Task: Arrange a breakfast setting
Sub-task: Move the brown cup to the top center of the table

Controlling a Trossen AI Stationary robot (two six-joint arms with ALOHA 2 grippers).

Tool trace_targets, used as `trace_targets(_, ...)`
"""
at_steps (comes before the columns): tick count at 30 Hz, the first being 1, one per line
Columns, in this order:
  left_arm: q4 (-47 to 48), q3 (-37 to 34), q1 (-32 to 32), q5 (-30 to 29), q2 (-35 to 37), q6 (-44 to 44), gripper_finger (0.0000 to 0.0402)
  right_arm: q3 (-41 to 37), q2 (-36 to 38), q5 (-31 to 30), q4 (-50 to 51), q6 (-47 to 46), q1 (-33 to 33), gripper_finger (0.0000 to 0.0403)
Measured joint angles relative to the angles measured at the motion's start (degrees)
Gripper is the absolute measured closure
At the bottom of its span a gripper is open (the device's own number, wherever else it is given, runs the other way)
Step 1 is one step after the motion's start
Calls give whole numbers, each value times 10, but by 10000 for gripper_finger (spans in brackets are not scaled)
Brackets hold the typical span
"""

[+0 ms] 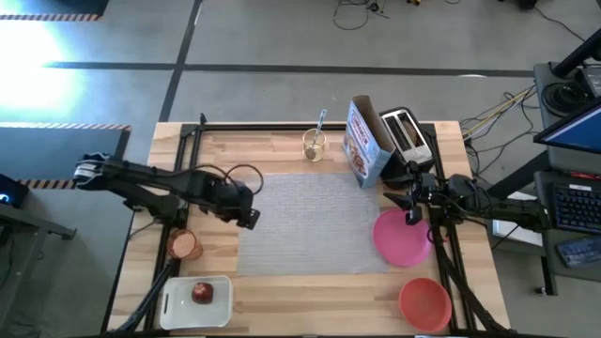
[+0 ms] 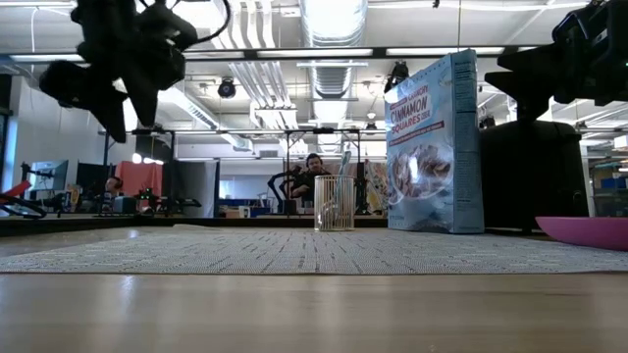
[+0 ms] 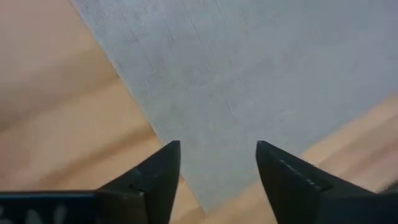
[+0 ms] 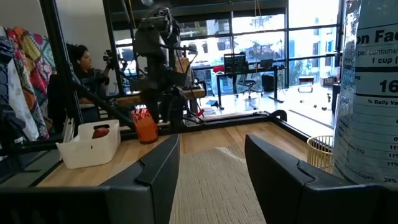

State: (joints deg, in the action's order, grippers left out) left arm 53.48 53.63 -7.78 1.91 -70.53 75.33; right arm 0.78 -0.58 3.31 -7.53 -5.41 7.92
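**One mat down, the rest lying around it**

The left gripper (image 1: 250, 216) is hovering over the near-left corner of the single grey mat (image 1: 310, 223), its jaws standing spread with nothing between them (the left wrist view shows only the mat corner and bare wood in the gap). The right gripper (image 1: 411, 208) is hanging above the far edge of the one pink plate (image 1: 402, 238), jaws parted and empty.

The mat is lying flat mid-table (image 1: 282, 286). The plate is overlapping its right edge. One orange-red bowl (image 1: 424, 303) is sitting near the plate, at the table's near-right corner. One orange cup (image 1: 185, 246) is standing left of the mat, and one apple (image 1: 202, 293) is sitting in a white tray (image 1: 194, 303) just beside the cup. One cereal box (image 1: 366, 141), one toaster (image 1: 406, 135) and one wire holder (image 1: 314, 144) are lining the far edge.
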Motion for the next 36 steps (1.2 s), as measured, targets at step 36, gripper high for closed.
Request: trace_targets(36,199,-1,-263,24,97,371,146,0,0,0,0,0,0,232)
